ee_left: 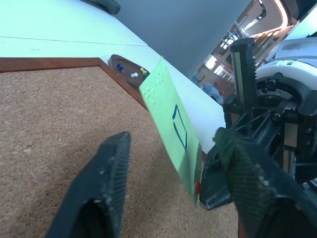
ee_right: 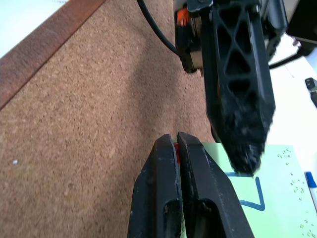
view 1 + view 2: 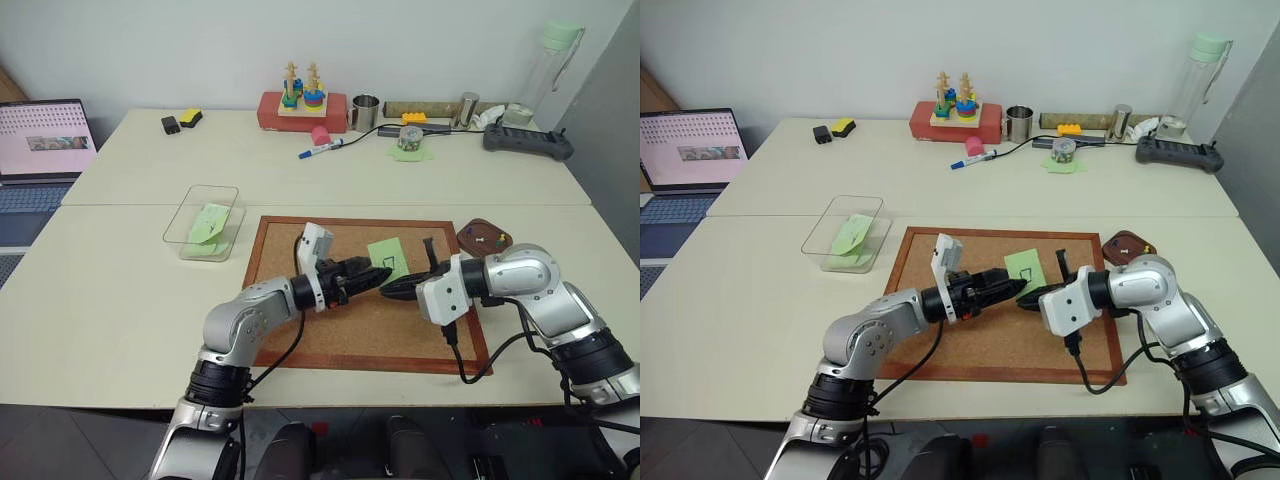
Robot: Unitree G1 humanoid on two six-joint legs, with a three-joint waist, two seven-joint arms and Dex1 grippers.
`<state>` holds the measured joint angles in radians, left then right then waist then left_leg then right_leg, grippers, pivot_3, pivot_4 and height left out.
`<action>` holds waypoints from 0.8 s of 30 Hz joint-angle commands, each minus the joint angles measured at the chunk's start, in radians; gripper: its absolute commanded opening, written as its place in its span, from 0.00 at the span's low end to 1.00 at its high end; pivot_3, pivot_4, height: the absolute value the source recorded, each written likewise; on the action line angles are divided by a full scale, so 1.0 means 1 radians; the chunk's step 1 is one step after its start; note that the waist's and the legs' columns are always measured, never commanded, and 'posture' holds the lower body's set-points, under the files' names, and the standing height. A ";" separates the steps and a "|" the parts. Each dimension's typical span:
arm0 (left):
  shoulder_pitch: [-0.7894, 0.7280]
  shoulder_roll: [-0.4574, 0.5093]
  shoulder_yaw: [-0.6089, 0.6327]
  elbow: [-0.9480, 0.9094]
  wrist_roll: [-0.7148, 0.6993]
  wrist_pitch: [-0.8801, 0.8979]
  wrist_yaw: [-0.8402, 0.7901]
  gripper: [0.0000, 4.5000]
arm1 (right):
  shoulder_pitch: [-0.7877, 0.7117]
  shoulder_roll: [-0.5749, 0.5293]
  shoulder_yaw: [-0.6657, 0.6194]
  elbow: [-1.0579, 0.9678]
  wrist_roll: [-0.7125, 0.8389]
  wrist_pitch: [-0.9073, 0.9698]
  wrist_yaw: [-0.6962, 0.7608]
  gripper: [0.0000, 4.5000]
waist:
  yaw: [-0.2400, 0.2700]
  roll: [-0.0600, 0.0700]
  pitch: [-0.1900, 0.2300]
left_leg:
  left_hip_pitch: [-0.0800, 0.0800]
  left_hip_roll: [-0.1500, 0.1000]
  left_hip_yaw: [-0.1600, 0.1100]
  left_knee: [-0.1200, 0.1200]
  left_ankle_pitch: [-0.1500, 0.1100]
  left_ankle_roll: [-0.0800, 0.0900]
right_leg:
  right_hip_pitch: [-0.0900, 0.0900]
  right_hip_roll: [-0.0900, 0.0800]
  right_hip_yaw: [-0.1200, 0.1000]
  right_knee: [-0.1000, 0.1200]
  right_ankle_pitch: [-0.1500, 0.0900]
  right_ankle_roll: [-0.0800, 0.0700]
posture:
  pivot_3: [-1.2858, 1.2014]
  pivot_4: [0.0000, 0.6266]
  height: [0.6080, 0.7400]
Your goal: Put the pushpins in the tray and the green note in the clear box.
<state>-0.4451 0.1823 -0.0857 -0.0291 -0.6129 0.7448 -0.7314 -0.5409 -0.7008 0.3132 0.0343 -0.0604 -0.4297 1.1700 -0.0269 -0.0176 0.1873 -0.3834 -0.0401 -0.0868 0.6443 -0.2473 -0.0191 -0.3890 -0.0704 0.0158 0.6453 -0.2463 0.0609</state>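
While fingers meet, both arms [image 3: 250,322] converge.

So my two claws meet over the big brown-framed cork board [image 3: 970,330]. My left gripper [image 3: 1018,288] points toward 3 o'clock, my right gripper [image 3: 1026,300] toward 9, both at the pale green square paper note [image 3: 1026,270]. Small dark brown wooden tray [image 3: 1127,247] sits at the board's 2 o'clock corner, clear plastic box [image 3: 845,233] at 10.
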 commanded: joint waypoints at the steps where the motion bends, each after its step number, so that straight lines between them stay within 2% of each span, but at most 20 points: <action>1: -0.021 -0.013 -0.012 -0.012 0.003 -0.031 -0.015 0.44 | -0.017 0.003 0.001 -0.040 0.004 -0.016 -0.007 0.00 | 0.000 0.000 0.000 | 0.000 0.000 0.000 0.000 0.000 0.000 | 0.000 0.000 0.000 0.000 0.000 0.000 | 0.52 0.24 1.00; 13: -0.004 -0.005 -0.025 -0.013 0.020 -0.048 -0.015 0.01 | -0.023 0.011 0.003 -0.028 -0.002 -0.022 -0.020 0.00 | 0.000 0.000 0.000 | 0.000 0.000 0.000 0.000 0.000 0.000 | 0.000 0.000 0.000 0.000 0.000 0.000 | 0.52 0.24 1.00; 24: -0.004 -0.011 -0.020 0.082 0.128 -0.152 0.045 0.01 | -0.026 0.010 -0.042 -0.060 0.038 0.010 -0.065 0.00 | 0.001 0.000 0.000 | 0.000 0.000 0.000 0.000 0.000 0.000 | 0.000 0.000 0.000 0.000 0.000 0.000 | 0.52 0.24 1.00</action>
<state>-0.4408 0.1780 -0.1198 0.0373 -0.5149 0.6392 -0.7115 -0.5455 -0.6890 0.3232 0.0228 -0.0578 -0.4379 1.1283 -0.0262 -0.0176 0.1873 -0.3833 -0.0401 -0.0869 0.6443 -0.2473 -0.0190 -0.3891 -0.0705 0.0159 0.6453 -0.2463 0.0609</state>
